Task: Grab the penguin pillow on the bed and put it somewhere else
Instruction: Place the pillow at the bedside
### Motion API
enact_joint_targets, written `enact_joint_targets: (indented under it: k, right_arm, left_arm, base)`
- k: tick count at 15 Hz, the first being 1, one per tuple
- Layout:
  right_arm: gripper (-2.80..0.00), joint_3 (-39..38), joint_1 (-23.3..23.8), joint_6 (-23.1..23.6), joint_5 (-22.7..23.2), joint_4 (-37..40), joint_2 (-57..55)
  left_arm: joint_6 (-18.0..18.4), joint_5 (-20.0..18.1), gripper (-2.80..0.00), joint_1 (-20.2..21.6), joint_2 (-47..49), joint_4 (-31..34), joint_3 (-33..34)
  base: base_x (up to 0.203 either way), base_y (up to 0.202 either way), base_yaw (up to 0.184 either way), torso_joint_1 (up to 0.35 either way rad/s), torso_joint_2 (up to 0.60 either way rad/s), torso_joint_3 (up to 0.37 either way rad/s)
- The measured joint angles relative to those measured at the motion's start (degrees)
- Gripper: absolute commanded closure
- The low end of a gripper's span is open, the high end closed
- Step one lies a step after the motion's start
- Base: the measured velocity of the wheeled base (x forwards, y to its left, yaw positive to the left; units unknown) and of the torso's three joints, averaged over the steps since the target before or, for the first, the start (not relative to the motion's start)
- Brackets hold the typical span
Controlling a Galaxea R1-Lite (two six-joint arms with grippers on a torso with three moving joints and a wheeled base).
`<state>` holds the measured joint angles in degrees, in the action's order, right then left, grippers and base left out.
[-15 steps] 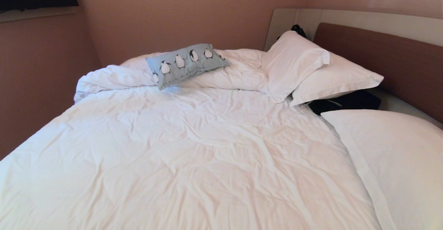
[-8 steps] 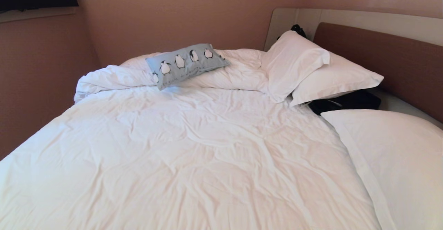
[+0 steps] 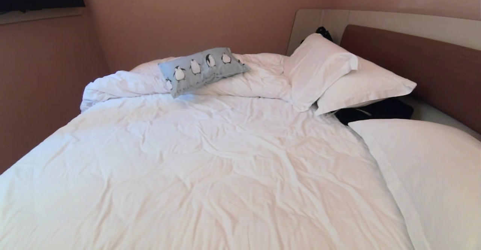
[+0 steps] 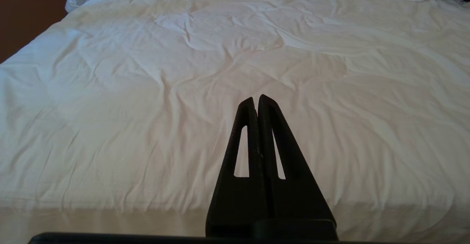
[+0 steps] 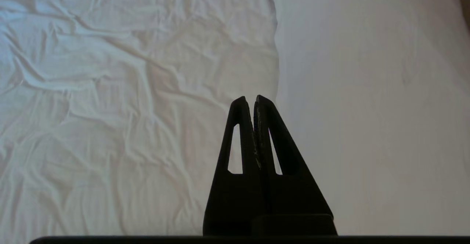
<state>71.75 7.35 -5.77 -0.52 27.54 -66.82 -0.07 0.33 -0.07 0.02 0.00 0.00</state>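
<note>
Light-blue penguin pillow [image 3: 203, 69] tilted atop bunched duvet, bed [image 3: 210, 175].

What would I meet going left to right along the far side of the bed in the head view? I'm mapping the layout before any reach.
bunched-up duvet edge → penguin pillow → two stacked white pillows → brown headboard.

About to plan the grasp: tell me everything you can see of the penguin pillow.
The penguin pillow is a small rectangular light-blue fabric cushion printed with a row of black-and-white penguins. It lies tilted, printed face up, on the bunched white duvet at the far side of the bed, left of the white pillows. Nothing else touches it.
</note>
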Motion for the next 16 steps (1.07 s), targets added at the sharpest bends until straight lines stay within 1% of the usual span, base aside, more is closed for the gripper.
enact_joint_targets:
  k: [3,6,8,10,13,16]
  right_arm:
    - [0.0,-1.1,1.81,1.12,-0.11,-6.85,-1.18]
    - [0.0,-2.46,2.5,1.68,-0.1,-12.35,-3.4]
    - [0.0,-2.68,4.84,1.96,-0.33,-16.08,-6.89]
    - [0.0,-2.04,8.42,1.91,-0.4,-19.94,-12.6]
    - [0.0,2.78,13.29,2.13,0.11,-25.28,-22.53]
    - [0.0,9.98,15.45,4.39,0.19,-27.74,-32.08]
  left_arm:
    - [0.0,-0.01,0.0,-0.01,0.0,0.0,0.0]
    - [0.0,0.0,0.0,-0.02,0.0,0.0,0.0]
    - [0.02,0.0,0.0,0.0,0.0,0.0,0.0]
    - [0.0,-0.02,0.0,0.0,0.0,0.0,0.0]
    - [0.0,-0.02,0.0,0.0,0.0,0.0,0.0]
    - [-0.02,-0.02,0.0,0.0,0.0,0.0,0.0]
  base:
    - [0.0,0.0,0.0,0.0,0.0,0.0]
    - [0.0,0.0,0.0,0.0,0.0,0.0]
    - [0.0,0.0,0.0,0.0,0.0,0.0]
    - [0.0,0.0,0.0,0.0,0.0,0.0]
    - [0.0,0.0,0.0,0.0,0.0,0.0]
    - [0.0,0.0,0.0,0.0,0.0,0.0]
